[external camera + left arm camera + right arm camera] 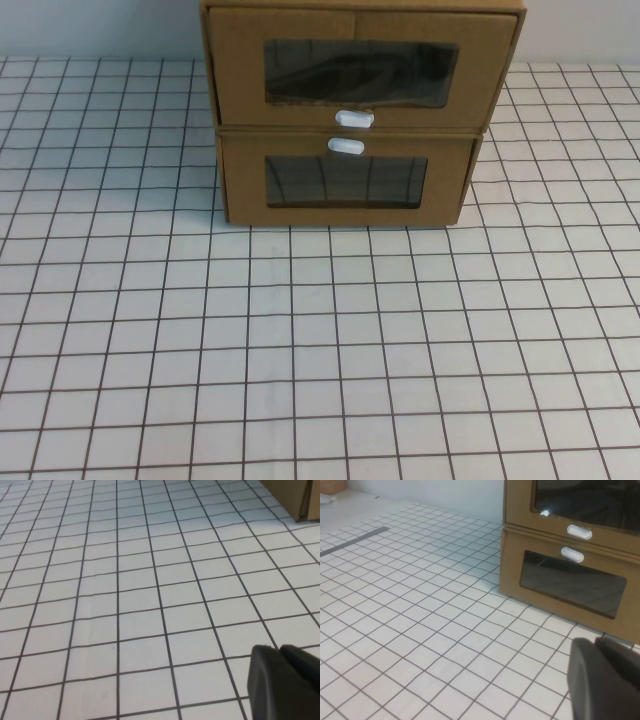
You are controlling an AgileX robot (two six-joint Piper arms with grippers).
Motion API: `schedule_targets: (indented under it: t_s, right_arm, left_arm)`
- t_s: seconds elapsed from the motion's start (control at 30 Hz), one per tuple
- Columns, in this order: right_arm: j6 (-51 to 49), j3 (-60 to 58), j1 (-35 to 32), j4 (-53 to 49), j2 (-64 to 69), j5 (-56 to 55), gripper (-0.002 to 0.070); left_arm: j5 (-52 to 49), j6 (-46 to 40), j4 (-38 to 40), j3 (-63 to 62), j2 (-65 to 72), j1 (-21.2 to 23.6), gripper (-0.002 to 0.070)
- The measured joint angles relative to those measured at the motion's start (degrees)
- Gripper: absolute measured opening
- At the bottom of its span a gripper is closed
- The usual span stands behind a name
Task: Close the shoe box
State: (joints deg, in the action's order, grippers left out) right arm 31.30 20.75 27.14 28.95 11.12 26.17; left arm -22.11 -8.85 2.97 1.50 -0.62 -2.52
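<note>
The shoe box (236, 70) is the upper of two stacked brown cardboard drawers at the far middle of the table. It has a wide clear window and a white pull tab (354, 119) under it. Its front panel seems to overhang the lower drawer a little. It also shows in the right wrist view (555, 522). My left gripper (278, 649) is shut and empty over the bare gridded table, far from the box. My right gripper (594, 641) is shut and empty, high over the table a short way in front of the boxes. Neither gripper shows in the high view.
The lower drawer (240, 180) has a smaller window with its tab (346, 146) above it. A white cloth with a black grid (320, 350) covers the table. A cardboard corner (295, 495) shows in the left wrist view. A grey strip (355, 542) lies on the table farther off.
</note>
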Motion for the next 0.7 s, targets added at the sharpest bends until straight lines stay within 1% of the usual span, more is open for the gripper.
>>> schedule_targets:
  t_s: [0.3, 0.37, 0.6, 0.7]
  right_arm:
    - [0.0, 0.0, -0.4, 0.0, -0.3, 0.1, -0.0014]
    - [0.4, 0.0, -2.0, -0.2, -1.1, 0.2, -0.0014]
    - [0.8, -3.2, -11.5, -0.3, -3.6, 0.1, -0.0014]
    - [1.0, -6.2, -13.2, -0.4, -3.6, -1.5, -0.0014]
  left_arm:
    - [0.0, 0.0, 0.0, 0.0, 0.0, 0.0, -0.0005]
    - [0.0, 0.0, 0.0, 0.0, 0.0, 0.0, -0.0005]
    - [0.0, 0.0, 0.0, 0.0, 0.0, 0.0, -0.0005]
    - [0.0, 0.0, 0.0, 0.0, 0.0, 0.0, -0.0005]
